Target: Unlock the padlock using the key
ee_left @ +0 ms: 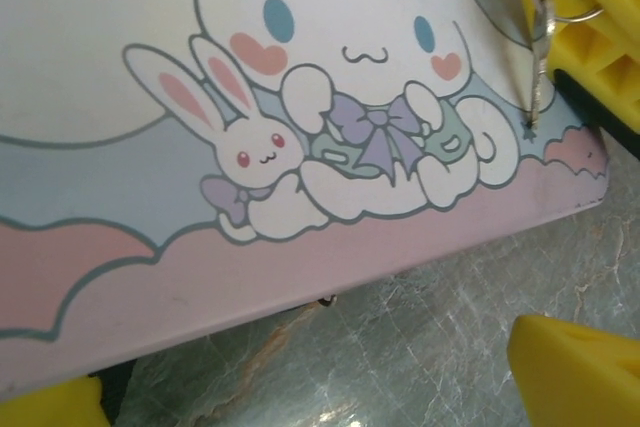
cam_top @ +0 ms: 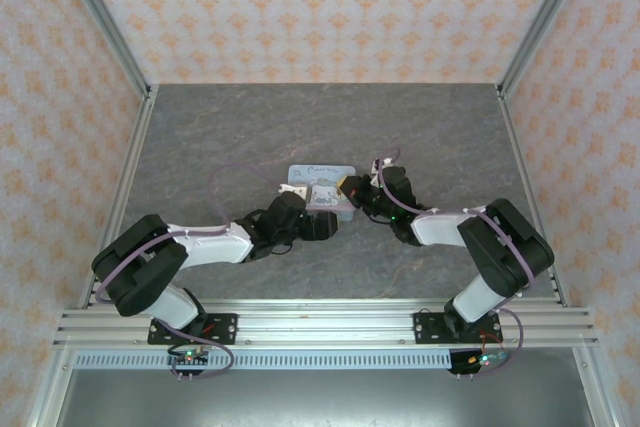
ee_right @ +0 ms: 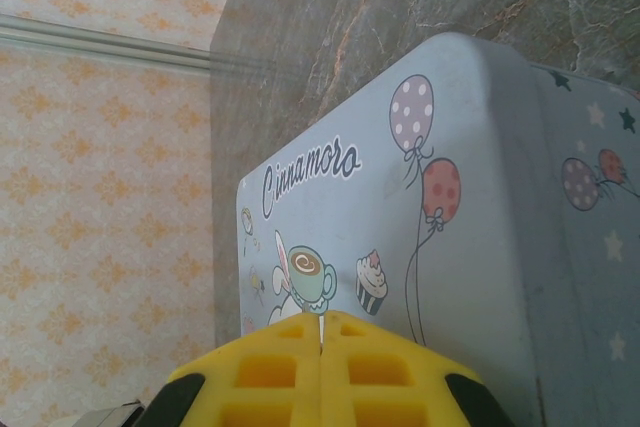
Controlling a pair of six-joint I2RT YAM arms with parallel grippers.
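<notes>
Well, the right fingers are pinched tight on the key, which hangs tip-down over a corner of the tin. The left fingers are spread wide at the tin's front edge (maybe nearer the padlock, but I cannot tell where it sits).

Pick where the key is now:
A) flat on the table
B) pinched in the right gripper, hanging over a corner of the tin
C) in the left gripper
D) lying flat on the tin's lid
B: the left wrist view shows the key dangling on its ring from yellow fingers over the tin corner. The right gripper is shut, and the left gripper is open and empty.
</notes>
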